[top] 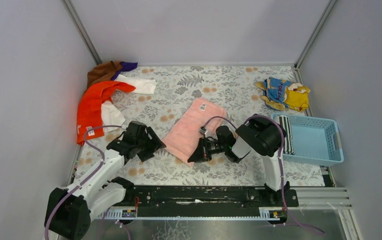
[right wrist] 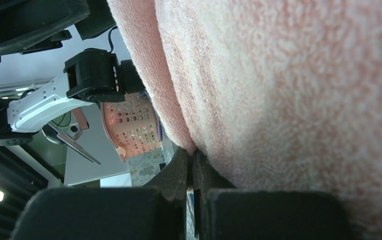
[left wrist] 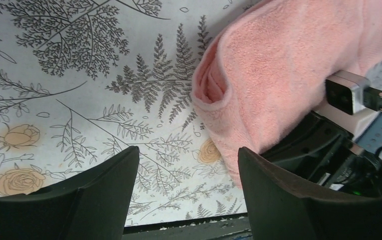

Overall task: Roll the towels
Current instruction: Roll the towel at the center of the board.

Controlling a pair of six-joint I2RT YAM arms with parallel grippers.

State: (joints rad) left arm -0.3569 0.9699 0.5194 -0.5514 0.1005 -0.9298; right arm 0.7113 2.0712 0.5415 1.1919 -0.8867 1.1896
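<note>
Pink terry cloth is spread slantwise in the middle of the flowered tablecloth (top: 229,82): the pink towel (top: 196,127) is laid flat, with a small white label (top: 203,106) near its far end, its print too small to be read. The towel's near edge is pinched by the right gripper (top: 194,156), whose jaws are seen in the wrist view pressed together on a raised fold. The left gripper (left wrist: 188,172) is held wide apart with nothing in it, low over the tablecloth just beside the towel's near left corner. An orange towel (top: 96,102), a brown towel (top: 103,71) and a white towel (top: 138,85) are heaped at the far left. A striped towel (top: 287,134) is rolled inside a blue basket (top: 324,145) at the right. White lettering is printed on a blue and yellow cloth (top: 284,93) behind it, but it cannot be made out.
</note>
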